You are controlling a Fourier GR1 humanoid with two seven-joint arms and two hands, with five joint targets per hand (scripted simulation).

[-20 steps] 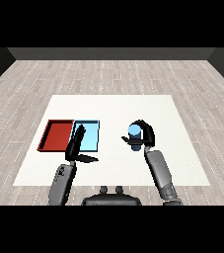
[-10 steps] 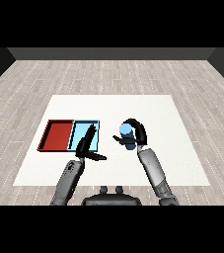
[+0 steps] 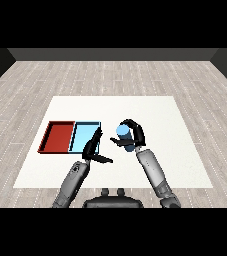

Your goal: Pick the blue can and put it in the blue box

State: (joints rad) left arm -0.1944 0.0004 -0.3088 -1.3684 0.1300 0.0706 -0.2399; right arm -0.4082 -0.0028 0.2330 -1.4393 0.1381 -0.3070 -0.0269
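One wide white table [image 3: 150,115] filled the middle of the head view, and everything else sat on it or hung over it. Two shallow rectangular trays lay side by side towards nine o'clock, touching along one edge: a red tray [image 3: 50,136] on the outside and a light blue tray [image 3: 86,124] next to it, nearer the centre. Both looked bare inside, though the left hand covered the blue tray's near right corner.

Two grey forearms came up from five and seven o'clock. The black left hand [image 3: 92,150] hung over the blue tray's near right edge with its fingers straight and thumb spread, grasping nothing. The black right hand [image 3: 135,137] sat just right of centre, its fingers curled round the single small blue cylindrical can [image 3: 123,132], which appeared lifted off the table and tipped a little, its pale top facing the camera. The can was just beside the blue tray's right edge, towards three o'clock from it, but not yet over it.

By my judgement the pick was done and the carry was in hand. The next move called for bringing the can and the open left hand together, to pass the can to that hand. The left hand sat close to the can.
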